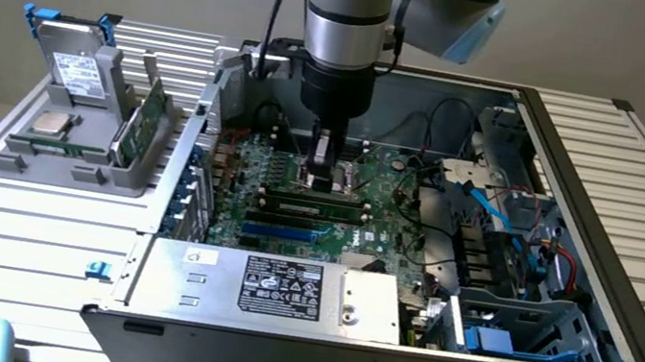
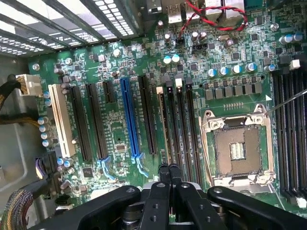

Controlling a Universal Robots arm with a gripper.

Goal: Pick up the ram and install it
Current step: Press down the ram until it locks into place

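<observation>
Hovering over the green motherboard (image 1: pixel 293 198) inside the open grey computer case (image 1: pixel 612 314), the black gripper (image 2: pixel 169 168) had its fingers pressed together, empty, above the long narrow green ram (image 1: pixel 315 207) seated in a black slot, apparently pressing it home.

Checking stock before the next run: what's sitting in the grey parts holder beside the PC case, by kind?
On the grey holder, at the exterior view's left:
Grey boxy drive with white label: 1
Square silver processor chip: 1
Green ram stick, standing on edge: 1
Green expansion card: 1
Total: 4
</observation>
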